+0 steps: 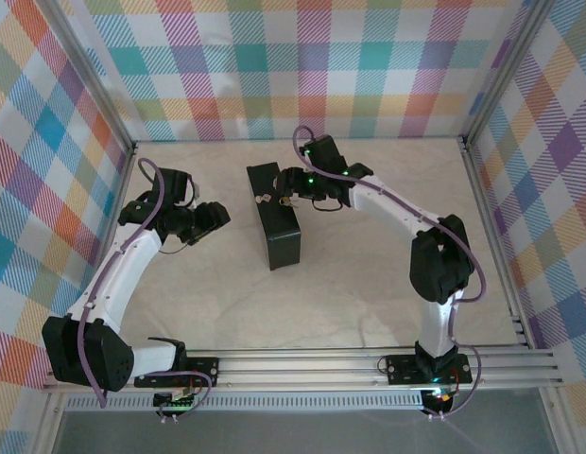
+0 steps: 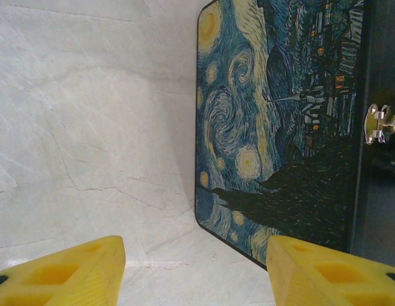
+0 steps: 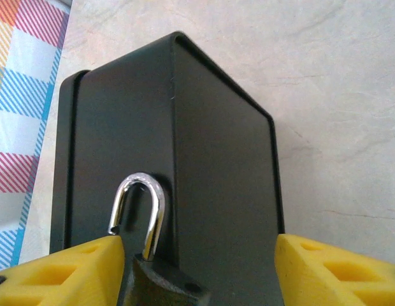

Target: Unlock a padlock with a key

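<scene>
The small dark grey padlock (image 3: 160, 285) shows low in the right wrist view, in front of the black box (image 3: 210, 172). Its shiny shackle (image 3: 139, 207) is sprung, with one end free. My right gripper (image 3: 199, 247) is open, and the padlock sits between the yellow fingers, close to the left one (image 3: 64, 274). In the top view the right gripper (image 1: 291, 189) is at the box's (image 1: 279, 236) far right side. My left gripper (image 2: 194, 250) is open over bare table beside the box's starry-night lid (image 2: 274, 121), left of the box (image 1: 215, 218). I cannot make out the key.
A small metal hasp (image 2: 378, 124) sits on the box's dark side. The pale marble-look table (image 1: 369, 284) is ringed by checked walls (image 1: 47, 142) and an aluminium rail (image 1: 321, 364) along the near edge.
</scene>
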`<action>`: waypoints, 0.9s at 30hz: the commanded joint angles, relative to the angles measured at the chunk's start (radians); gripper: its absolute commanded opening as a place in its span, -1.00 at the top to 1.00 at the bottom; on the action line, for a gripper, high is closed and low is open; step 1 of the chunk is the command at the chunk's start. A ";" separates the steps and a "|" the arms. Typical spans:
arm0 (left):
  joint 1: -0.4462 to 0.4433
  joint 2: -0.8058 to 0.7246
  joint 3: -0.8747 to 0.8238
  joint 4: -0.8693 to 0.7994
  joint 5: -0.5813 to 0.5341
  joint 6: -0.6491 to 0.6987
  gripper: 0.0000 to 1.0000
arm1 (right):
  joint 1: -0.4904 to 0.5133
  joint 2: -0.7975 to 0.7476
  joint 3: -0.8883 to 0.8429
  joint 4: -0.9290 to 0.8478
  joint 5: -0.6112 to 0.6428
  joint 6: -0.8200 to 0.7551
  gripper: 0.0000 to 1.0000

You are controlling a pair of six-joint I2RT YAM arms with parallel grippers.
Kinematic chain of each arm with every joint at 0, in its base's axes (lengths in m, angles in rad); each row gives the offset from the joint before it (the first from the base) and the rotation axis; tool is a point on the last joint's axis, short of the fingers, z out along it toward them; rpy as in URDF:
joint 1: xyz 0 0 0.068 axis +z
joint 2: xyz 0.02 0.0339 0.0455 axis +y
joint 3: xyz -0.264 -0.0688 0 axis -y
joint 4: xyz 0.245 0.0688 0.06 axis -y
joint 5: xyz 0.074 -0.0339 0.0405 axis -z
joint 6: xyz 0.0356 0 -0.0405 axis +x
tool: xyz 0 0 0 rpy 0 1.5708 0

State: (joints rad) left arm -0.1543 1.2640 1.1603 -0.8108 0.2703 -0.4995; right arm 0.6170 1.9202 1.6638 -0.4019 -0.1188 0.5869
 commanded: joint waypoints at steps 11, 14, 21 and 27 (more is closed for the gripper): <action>0.012 -0.003 0.029 -0.035 0.001 0.040 -0.20 | 0.005 -0.033 -0.024 0.016 -0.006 0.022 0.63; 0.012 -0.002 0.029 -0.031 0.004 0.035 -0.20 | 0.001 -0.074 -0.068 0.062 0.009 0.042 0.70; 0.012 -0.004 0.030 -0.033 0.000 0.032 -0.20 | -0.062 -0.194 -0.189 0.115 0.118 0.067 0.80; 0.012 -0.004 0.032 -0.028 0.009 0.026 -0.20 | -0.196 -0.219 -0.398 0.145 0.156 0.065 0.80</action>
State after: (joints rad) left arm -0.1543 1.2640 1.1618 -0.8135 0.2695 -0.4786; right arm 0.4728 1.7012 1.3472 -0.2871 -0.0143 0.6415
